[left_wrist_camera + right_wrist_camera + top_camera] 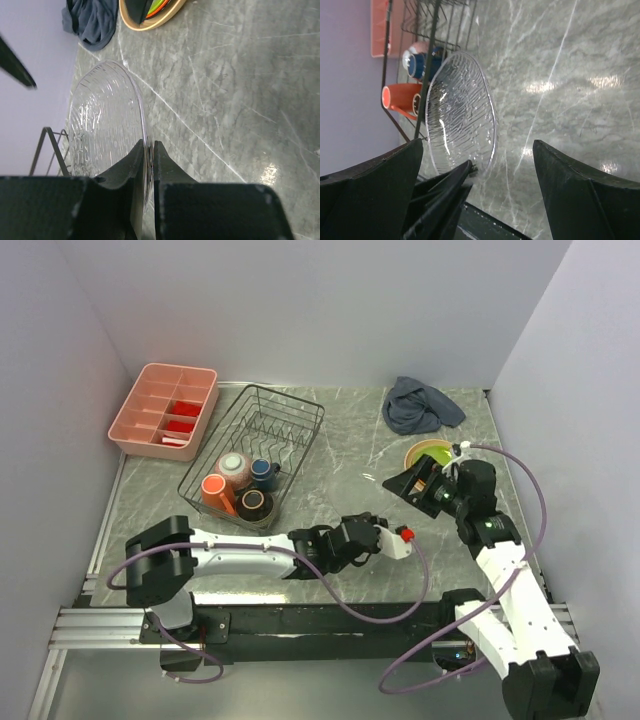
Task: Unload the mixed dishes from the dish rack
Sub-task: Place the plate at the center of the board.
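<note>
The black wire dish rack holds an orange mug, a pinkish bowl, a small dark blue cup and a dark brown bowl. My left gripper is shut on the rim of a clear ribbed glass plate, held nearly flat above the table right of the rack. My right gripper stands open, facing that clear plate without touching it. The large tan-yellow plate lies at the right with the lime green plate on it, just behind the right gripper.
A pink compartment tray with red items sits at the back left beside the rack. A crumpled grey-blue cloth lies at the back right. Pale walls close in the marble table on three sides.
</note>
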`<state>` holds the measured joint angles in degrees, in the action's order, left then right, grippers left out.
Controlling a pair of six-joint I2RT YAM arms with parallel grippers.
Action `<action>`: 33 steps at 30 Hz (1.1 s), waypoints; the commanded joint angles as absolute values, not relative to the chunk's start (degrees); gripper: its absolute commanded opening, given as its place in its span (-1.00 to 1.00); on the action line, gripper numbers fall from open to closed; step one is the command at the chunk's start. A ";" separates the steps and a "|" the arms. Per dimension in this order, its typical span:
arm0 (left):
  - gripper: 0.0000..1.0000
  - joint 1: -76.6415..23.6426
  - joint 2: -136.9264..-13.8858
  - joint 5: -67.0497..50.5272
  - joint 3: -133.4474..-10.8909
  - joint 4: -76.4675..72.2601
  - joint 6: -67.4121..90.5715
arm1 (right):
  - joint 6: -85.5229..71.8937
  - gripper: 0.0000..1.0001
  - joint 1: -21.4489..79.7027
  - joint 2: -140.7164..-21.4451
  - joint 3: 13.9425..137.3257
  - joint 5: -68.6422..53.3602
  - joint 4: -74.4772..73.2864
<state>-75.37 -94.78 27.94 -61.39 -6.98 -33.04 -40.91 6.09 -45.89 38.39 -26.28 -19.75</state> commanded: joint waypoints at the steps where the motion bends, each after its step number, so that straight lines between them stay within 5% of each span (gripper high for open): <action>1: -0.98 -77.51 -95.89 30.50 -64.60 -12.04 -36.38 | -41.40 0.94 8.26 -48.60 39.99 -24.44 -20.39; 10: -0.96 -79.45 -97.03 30.41 -65.30 -10.99 -35.86 | -41.84 0.23 11.25 -50.97 38.41 -21.53 -18.55; 18: -0.72 -79.72 -96.59 31.38 -65.57 -9.76 -32.44 | -41.13 -0.69 12.30 -51.86 39.20 -18.81 -19.86; 23: -0.06 -79.54 -94.93 32.52 -63.90 -10.63 -29.53 | -40.70 -0.99 12.30 -51.24 39.81 -17.40 -20.13; 33: 0.99 -74.46 -85.62 31.47 -58.54 -10.46 -18.04 | -38.23 -1.00 10.12 -54.75 43.77 -11.61 -21.62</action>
